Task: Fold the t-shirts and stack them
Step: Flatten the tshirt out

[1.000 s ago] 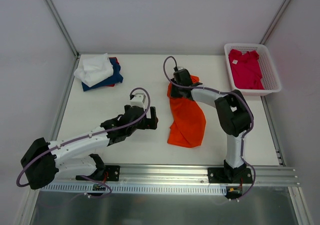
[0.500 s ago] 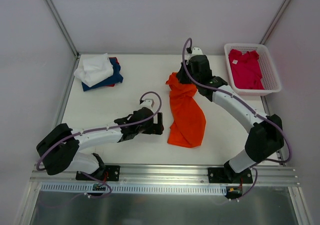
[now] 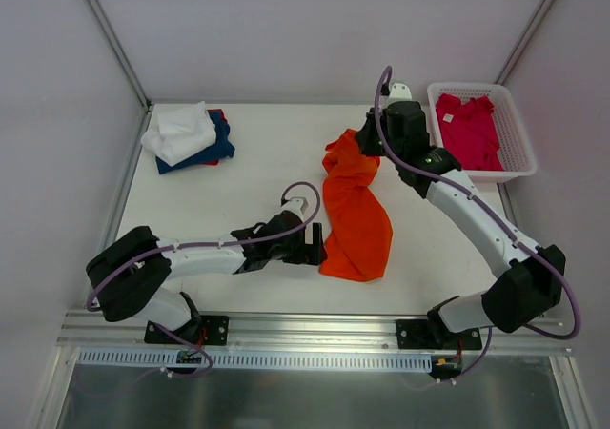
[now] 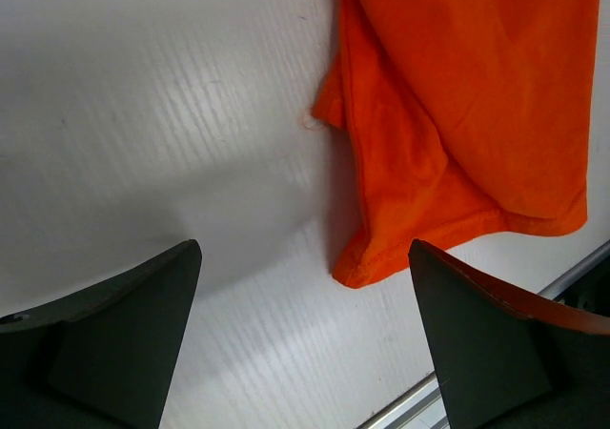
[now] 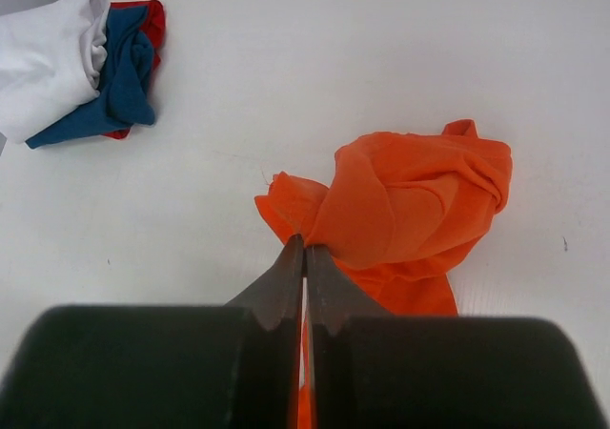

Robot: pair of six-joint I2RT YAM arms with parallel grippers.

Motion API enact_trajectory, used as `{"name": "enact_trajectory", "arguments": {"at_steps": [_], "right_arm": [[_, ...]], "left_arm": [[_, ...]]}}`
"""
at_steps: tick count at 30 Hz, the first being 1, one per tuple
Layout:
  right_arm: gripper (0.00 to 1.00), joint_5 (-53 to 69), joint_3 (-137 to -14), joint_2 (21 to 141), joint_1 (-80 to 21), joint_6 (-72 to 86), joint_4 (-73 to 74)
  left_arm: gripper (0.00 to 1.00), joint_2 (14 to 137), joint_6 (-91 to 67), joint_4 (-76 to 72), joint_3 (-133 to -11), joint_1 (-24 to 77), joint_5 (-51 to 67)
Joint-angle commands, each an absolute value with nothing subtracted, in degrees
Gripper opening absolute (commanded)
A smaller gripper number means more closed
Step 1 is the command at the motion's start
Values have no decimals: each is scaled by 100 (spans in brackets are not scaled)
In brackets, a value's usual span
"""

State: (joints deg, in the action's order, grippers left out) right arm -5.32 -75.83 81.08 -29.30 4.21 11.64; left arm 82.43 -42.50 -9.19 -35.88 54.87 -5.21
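Note:
A bright orange t-shirt point(image 3: 355, 221) lies stretched lengthwise at mid-table, its far end bunched and lifted. My right gripper point(image 3: 368, 144) is shut on that bunched end; in the right wrist view the tips point(image 5: 305, 244) pinch a fold of the orange cloth point(image 5: 412, 200). My left gripper point(image 3: 315, 245) stands open, low over the table just left of the shirt's near corner. In the left wrist view the orange hem corner point(image 4: 355, 273) lies ahead of the wide-apart fingers point(image 4: 114, 343), nothing between them. Folded white point(image 3: 179, 130) and navy point(image 3: 212, 150) t-shirts are stacked at the back left.
A white mesh basket point(image 3: 518, 133) at the back right holds a crimson-pink t-shirt point(image 3: 467, 129). A red edge point(image 3: 220, 116) peeks from under the back-left stack. The metal rail point(image 3: 315, 329) runs along the near table edge, close to the left gripper.
The right gripper has carried the shirt's far end up and toward the back right, pulling the cloth longer. The left arm has slid right to the shirt's near left corner.

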Motion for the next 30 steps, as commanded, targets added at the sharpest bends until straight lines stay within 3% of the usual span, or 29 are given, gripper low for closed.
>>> {"name": "enact_trajectory", "arguments": {"at_steps": [1,7,16,27,30], "right_arm": [[0,-571,-7743,7875,-2848,334,1230],[0,-527,-7761,7892,-2760,334,1230],[0,-483,-7761,7910,-2725,343,1222],[0,-492,-7734,7796,-2707,308,1230],[0,-483,-7699,7787,-2716,290,1230]], "left_arm": [[92,8350,-4526,-1222,-3709,5686,-343],[82,8376,-4754,-1310,-3630,5958,-264],[48,8437,-4975,-1354,-3542,6108,-202],[35,8894,-4966,-1643,-3753,6126,-62],[26,8991,-4966,-1687,-3841,6135,-35]]}}
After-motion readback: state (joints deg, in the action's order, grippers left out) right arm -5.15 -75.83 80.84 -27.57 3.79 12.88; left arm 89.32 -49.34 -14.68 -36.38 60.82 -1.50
